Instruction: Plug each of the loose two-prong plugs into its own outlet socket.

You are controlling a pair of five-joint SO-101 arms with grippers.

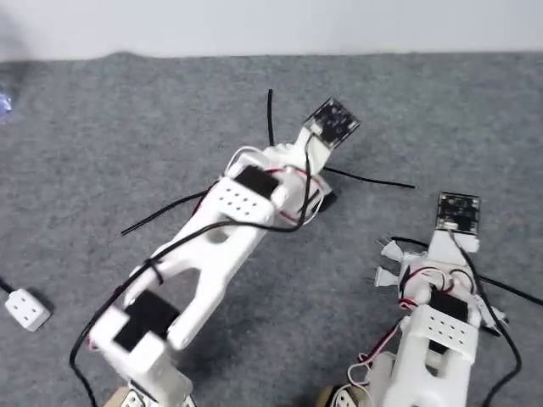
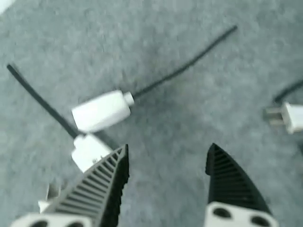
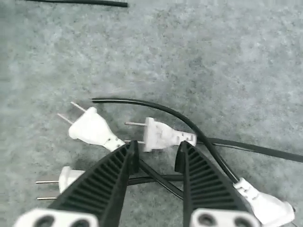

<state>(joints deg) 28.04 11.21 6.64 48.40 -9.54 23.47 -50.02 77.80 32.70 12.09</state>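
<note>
My right gripper (image 3: 157, 145) is open low over the grey carpet. Its black fingertips (image 3: 129, 152) stand on either side of a white two-prong plug (image 3: 165, 135). Two more white plugs (image 3: 91, 128) (image 3: 65, 178) lie beside it, and another (image 3: 262, 207) lies off to one side. From above, the plugs (image 1: 387, 252) cluster in front of the right arm. My left gripper (image 2: 169, 147) is open above the carpet, nothing between its fingers. Just beyond it lies a white cable-end block (image 2: 102, 111) on a black cord, with a second white piece (image 2: 89, 151) by one finger.
A white outlet block (image 1: 27, 309) sits at the table's left edge. Black cords (image 1: 369, 179) run across the middle of the carpet and cross under the plugs (image 3: 161, 179). Another plug (image 2: 289, 117) lies to the side of the left gripper. Bare carpet stretches along the far side.
</note>
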